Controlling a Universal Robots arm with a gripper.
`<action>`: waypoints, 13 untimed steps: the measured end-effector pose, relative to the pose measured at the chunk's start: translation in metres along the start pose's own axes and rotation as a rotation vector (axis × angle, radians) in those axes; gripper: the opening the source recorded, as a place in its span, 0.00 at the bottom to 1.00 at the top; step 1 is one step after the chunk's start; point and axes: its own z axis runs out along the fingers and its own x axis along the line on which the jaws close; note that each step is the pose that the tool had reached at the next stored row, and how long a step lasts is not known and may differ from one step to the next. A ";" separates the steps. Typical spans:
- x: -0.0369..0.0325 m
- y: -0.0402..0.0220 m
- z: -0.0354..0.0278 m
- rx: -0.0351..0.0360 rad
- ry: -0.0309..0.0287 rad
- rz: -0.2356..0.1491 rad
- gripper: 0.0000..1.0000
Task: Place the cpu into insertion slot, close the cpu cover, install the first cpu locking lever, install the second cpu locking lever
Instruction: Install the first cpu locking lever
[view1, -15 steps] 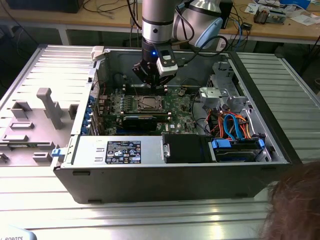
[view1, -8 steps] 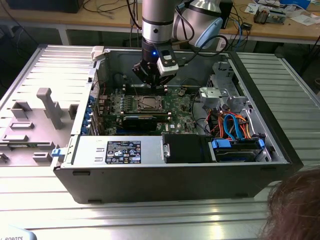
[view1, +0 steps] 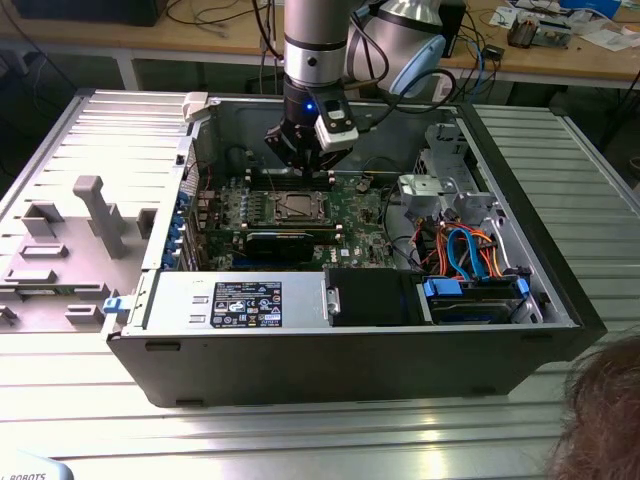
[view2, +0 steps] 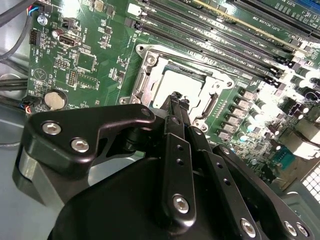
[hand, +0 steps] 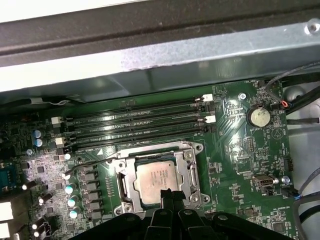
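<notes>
The cpu (hand: 156, 177) lies flat in the insertion slot (view1: 300, 207) on the green board, its silver top showing through the window of the cpu cover (hand: 155, 152), which lies down around it. My gripper (hand: 167, 193) is shut with nothing between its fingers, and its tip hangs just above the socket's edge, close to the cpu. In the second wrist view the gripper (view2: 177, 98) hides part of the cpu (view2: 182, 85). A thin wire lever (hand: 92, 164) sticks out sideways from the socket. In the exterior view the gripper (view1: 303, 172) sits inside the open case, over the board.
Long memory slots (hand: 135, 122) run beside the socket, with a coin battery (hand: 258, 116) nearby. A black card (view1: 290, 243), a power supply (view1: 240, 300) and coloured cables (view1: 470, 250) crowd the case. A grey fixture (view1: 70, 240) lies at the exterior view's left. A person's hair (view1: 605, 410) shows.
</notes>
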 end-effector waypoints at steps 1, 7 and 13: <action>0.0000 0.0000 0.0000 0.0000 -0.0002 -0.005 0.11; 0.0000 0.0000 0.0000 -0.0001 -0.0010 -0.023 0.11; 0.0000 0.0000 0.0000 -0.0004 -0.0024 -0.052 0.11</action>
